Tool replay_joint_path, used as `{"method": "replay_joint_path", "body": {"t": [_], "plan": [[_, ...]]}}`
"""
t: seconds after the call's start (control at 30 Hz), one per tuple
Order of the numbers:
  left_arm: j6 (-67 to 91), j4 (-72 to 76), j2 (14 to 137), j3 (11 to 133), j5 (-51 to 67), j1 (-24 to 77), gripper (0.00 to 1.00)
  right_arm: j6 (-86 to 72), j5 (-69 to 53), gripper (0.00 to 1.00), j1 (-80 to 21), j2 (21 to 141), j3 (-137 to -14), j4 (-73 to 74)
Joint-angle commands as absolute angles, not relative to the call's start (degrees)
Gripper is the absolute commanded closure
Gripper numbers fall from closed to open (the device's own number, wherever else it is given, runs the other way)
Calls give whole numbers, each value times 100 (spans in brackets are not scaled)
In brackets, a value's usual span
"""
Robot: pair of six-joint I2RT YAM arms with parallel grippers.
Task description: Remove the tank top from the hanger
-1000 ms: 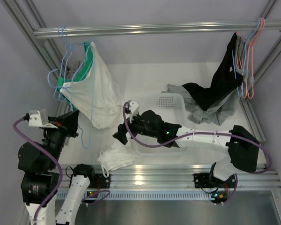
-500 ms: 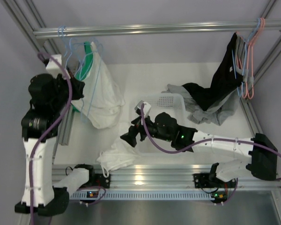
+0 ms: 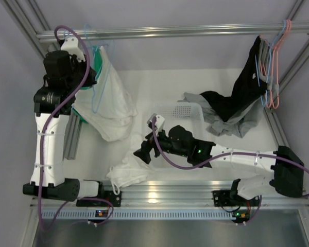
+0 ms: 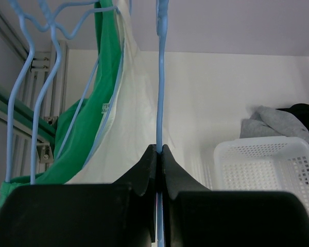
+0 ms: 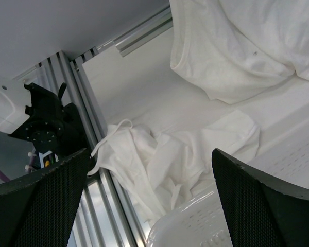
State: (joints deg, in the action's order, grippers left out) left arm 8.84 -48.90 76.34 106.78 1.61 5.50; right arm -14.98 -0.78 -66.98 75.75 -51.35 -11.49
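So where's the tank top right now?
Top view: the tank top lies crumpled on the table by the near rail, left of the white basket, close by the right gripper.

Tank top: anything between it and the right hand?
Nothing. The right wrist view shows the open right hand facing the crumpled tank top, with the gap bare.

Left arm (image 3: 45, 146) first: long white link shells, chunky black joint housings, a purple cable (image 3: 87, 59) arcing off the top next to a small white bracket (image 3: 72, 45). The right arm (image 3: 242, 156) matches, with white tubes, black joints and a second purple cable (image 3: 170, 161), and there's a tiny green light (image 3: 199, 151) glowing on its black housing. Left end effector (image 4: 159, 150): smooth matte-black fingers (image 4: 177, 177). Right end effector (image 5: 149, 154): black too, its pads (image 5: 46, 200) finely dimpled all over.
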Motion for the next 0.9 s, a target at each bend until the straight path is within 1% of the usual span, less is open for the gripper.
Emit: {"method": "replay_joint_path", "body": {"t": [0.0,0.1,0.13,0.37,0.4,0.43,0.47,0.5,0.53,0.57,0.6,0.67,0.77,0.8,0.83,0.87], "plan": [[765,-4579,7856,11003,158,554,100,-1424,-184,1,-6812,7760,-5326,-1230],[791,-4588,8147,10952,255,554,100,-1433,-290,1,-6812,7919,-5422,-1230],[808,-4588,8147,10751,255,562,100,-1433,-307,0,-6812,7945,-5432,-1230],[685,-4588,7735,9810,62,562,100,-1318,-562,1,-6829,7998,-5405,-1266],[712,-4588,7621,9704,62,562,98,-1249,-650,1,-6847,8024,-5466,-1257],[790,-4570,7507,9607,62,562,91,-1205,-659,1,-6864,8077,-5502,-1257],[843,-4579,7280,9485,62,562,79,-1143,-650,1,-6916,8199,-5545,-1257],[870,-4579,7182,9449,62,562,57,-977,-650,1,-6934,8296,-5685,-1231],[931,-4579,6946,9422,18,562,46,-897,-633,1,-6961,8401,-5782,-1100],[993,-4588,6813,9387,-183,562,31,-827,-555,1,-7013,8620,-5896,-1046],[1054,-4588,6646,9352,-359,562,1,-722,-423,1,-7022,8744,-6098,-985],[1317,-4588,6095,9299,-500,562,1,-607,-291,1,-7084,9051,-6283,-827],[1897,-4597,5127,9115,-1193,562,1,-370,-71,1,-7171,9534,-6731,-511],[2020,-4597,4846,8914,-1622,562,1,-308,112,1,-7207,9641,-6889,-466],[2187,-4597,4286,8799,-1835,562,1,-282,219,1,-7251,9737,-6969,-405],[2241,-4597,4028,8685,-2002,562,1,-273,472,1,-7364,9930,-7135,-230]]}}
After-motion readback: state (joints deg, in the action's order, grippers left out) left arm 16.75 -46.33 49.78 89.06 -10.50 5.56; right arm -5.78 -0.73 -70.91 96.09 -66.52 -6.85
